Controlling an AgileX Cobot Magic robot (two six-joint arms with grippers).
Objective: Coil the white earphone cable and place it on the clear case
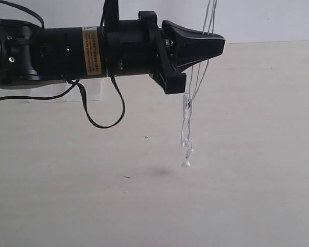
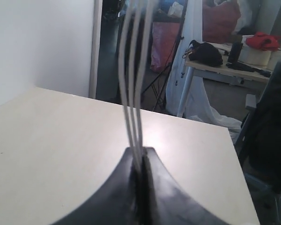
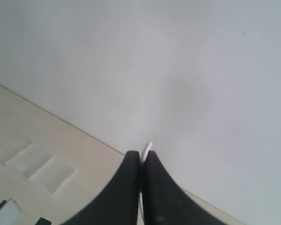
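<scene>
Now, cable (image 1: 187,110) pinched in L fingers (image 1: 208,38)

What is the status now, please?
Left gripper shut on the cable, earbuds dangling above the table. Right gripper shut on the cable too. Case empty. Nothing in the way.

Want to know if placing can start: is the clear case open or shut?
Open. The right wrist view shows the clear case lying flat on the table, its two rectangular halves spread side by side.
</scene>
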